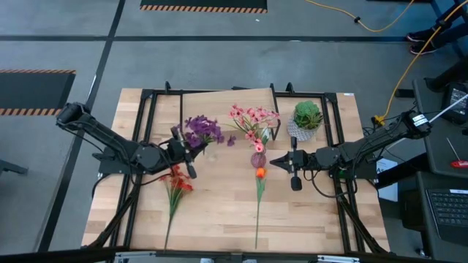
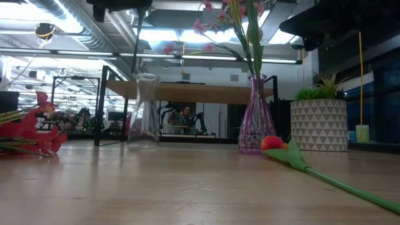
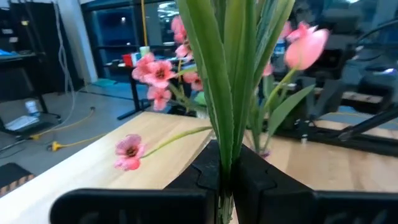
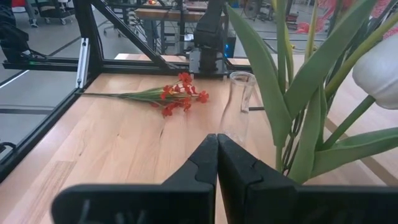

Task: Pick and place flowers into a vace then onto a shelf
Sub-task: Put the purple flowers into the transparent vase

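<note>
Clearly the left hand (image 1: 191,150), centre-left, pinches the purple flowers (image 1: 202,130) above the clear vase (image 2: 144,111); stems could miss its narrow mouth. Right hand (image 1: 281,162) is closed, empty.

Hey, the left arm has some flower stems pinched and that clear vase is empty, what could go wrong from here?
1. The left gripper is shut on green stems, apparently of the purple flower bunch; lowered off-centre, they could tip the empty, narrow-mouthed clear glass vase.
2. The shut right gripper waits close to the pink glass vase of tall pink flowers; either arm's sweep might topple it.
</note>
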`<state>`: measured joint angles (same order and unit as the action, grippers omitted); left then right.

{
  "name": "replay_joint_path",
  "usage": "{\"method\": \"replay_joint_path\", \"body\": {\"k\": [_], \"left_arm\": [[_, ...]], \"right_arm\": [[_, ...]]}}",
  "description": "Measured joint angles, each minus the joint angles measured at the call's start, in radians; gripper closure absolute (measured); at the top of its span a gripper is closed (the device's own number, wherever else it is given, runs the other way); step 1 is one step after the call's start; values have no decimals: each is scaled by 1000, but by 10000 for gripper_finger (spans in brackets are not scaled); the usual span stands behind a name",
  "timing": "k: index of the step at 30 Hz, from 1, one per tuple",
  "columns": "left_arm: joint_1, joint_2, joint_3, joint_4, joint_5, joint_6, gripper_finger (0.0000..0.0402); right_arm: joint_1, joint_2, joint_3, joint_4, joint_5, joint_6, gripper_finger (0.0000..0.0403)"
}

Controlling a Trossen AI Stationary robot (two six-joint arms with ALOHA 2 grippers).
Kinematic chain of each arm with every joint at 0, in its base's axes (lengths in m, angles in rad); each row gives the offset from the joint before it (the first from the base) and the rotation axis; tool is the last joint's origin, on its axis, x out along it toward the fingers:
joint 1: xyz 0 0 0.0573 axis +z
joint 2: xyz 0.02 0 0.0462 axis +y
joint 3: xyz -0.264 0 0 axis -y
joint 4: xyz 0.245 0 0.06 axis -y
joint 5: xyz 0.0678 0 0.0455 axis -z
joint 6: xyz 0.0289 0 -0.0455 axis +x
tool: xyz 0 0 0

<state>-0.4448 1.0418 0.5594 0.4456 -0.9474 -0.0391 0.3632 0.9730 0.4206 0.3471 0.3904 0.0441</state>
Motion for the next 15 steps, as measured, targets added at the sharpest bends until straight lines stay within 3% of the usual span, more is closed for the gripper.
{"method": "replay_joint_path", "body": {"k": [9, 15], "left_arm": [[-14, -53, 0, 9, -11, 41, 384], [42, -23, -1, 18, -32, 41, 384]], "right_arm": [[0, 0, 0, 0, 0, 0, 389], [0, 0, 0, 0, 0, 0, 389]]}}
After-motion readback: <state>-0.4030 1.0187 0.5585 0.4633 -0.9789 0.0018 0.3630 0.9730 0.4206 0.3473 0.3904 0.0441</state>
